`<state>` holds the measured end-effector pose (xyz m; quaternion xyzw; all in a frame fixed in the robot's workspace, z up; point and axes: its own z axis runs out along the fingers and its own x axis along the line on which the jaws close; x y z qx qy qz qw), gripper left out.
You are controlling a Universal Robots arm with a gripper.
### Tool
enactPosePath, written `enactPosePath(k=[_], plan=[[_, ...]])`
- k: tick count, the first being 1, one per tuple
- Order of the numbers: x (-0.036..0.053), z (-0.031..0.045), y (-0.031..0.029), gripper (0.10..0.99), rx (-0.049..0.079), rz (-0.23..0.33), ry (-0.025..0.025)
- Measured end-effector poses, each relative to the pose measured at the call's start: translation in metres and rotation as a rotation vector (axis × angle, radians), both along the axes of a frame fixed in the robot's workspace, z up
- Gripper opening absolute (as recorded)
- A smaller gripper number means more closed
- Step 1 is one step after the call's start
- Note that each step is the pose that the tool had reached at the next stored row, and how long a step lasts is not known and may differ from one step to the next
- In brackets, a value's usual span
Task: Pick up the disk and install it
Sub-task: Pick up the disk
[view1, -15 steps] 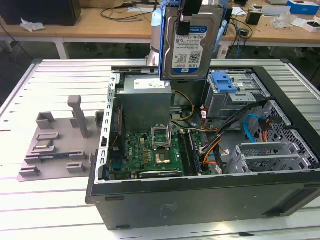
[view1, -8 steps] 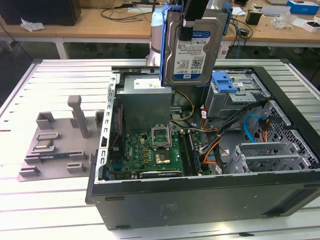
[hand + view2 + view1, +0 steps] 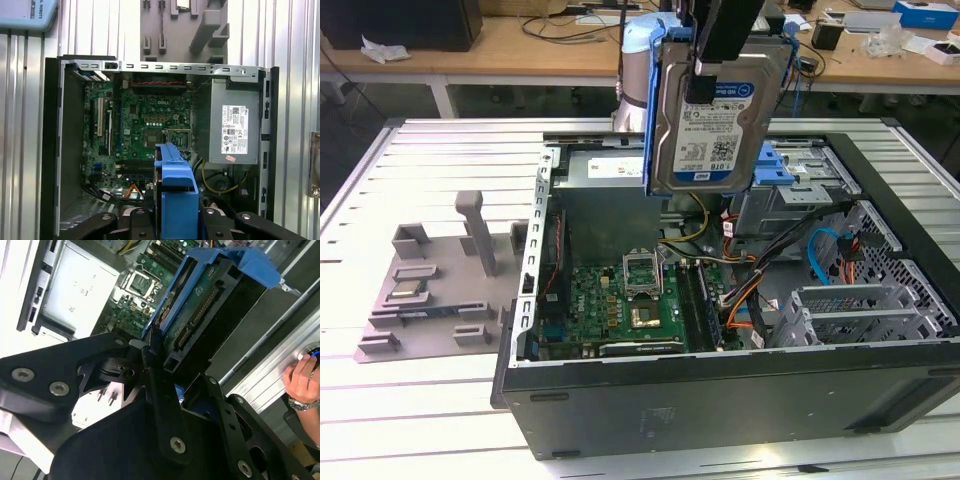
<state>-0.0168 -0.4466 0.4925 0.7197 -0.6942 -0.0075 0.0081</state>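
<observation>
Silver metal disk [image 3: 715, 120] in a blue carrier frame, hanging upright above the open computer case [image 3: 720, 400], clear of it, label side turned toward the exterior view. Black gripper [image 3: 705, 85] closed tight on the disk's upper edge, fingers [image 3: 155, 380] pinching it from both faces in the second wrist view. Inside the case, below the disk: green motherboard [image 3: 620, 300] and grey power supply [image 3: 235, 127]. Outside the case, near its wall, a person's hand [image 3: 302, 377] at the ribbed table [image 3: 420, 420].
</observation>
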Motion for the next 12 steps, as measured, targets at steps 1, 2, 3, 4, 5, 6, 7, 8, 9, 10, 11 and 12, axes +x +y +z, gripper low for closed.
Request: enactPosePath(k=[1, 2, 3, 4, 5, 6, 7, 8, 9, 10, 11, 12], plan=[[0.0001, 0.0, -0.0032, 0.369, 0.0, 0.0, 0.0], [0.0002, -0.0001, -0.0085, 0.369, 0.0, 0.0, 0.0], [0.0004, -0.0001, -0.0115, 0.369, 0.0, 0.0, 0.0001], [0.0005, -0.0001, -0.0152, 0.369, 0.0, 0.0, 0.0001], [0.0006, -0.0001, -0.0192, 0.369, 0.0, -0.001, 0.0001], [0.0006, -0.0002, -0.0219, 0.369, 0.0, -0.001, 0.0001], [0.0008, -0.0002, -0.0256, 0.369, 0.0, -0.001, 0.0001], [0.0008, -0.0003, -0.0285, 0.369, 0.0, -0.001, 0.0002], [0.001, -0.0003, -0.0344, 0.369, 0.0, -0.001, 0.0001], [0.0012, -0.0003, -0.0394, 0.369, 0.0, -0.001, 0.0002], [0.0013, -0.0004, -0.0443, 0.369, 0.0, -0.001, 0.0001], [0.0014, -0.0004, -0.0485, 0.369, 0.0, -0.001, 0.0002]])
